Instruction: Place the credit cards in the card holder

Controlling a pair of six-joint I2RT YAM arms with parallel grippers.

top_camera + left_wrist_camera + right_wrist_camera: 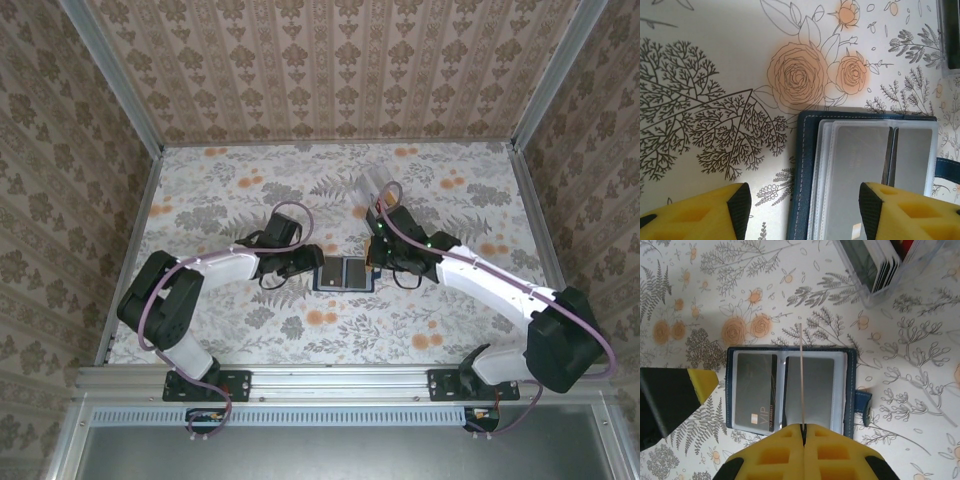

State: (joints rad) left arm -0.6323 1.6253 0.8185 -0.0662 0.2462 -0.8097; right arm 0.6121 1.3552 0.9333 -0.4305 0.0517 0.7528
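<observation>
The navy card holder (345, 273) lies open on the flowered table between my two grippers. In the right wrist view its left pocket holds a dark grey card (756, 390) marked VIP, and its right pocket holds another grey card (815, 390). My right gripper (802, 429) is shut on a thin tan card (801, 370), seen edge-on and standing over the card holder (790, 352) near its right edge. My left gripper (805, 210) is open and straddles the stitched edge of the card holder (802, 165), one finger above a grey card (857, 165). I cannot tell whether it touches.
A clear plastic box (880, 275) with more cards standing in it sits just beyond the holder, at the upper right of the right wrist view and behind my right gripper (375, 255) in the top view. The holder's closing tab (862, 407) sticks out on its right side.
</observation>
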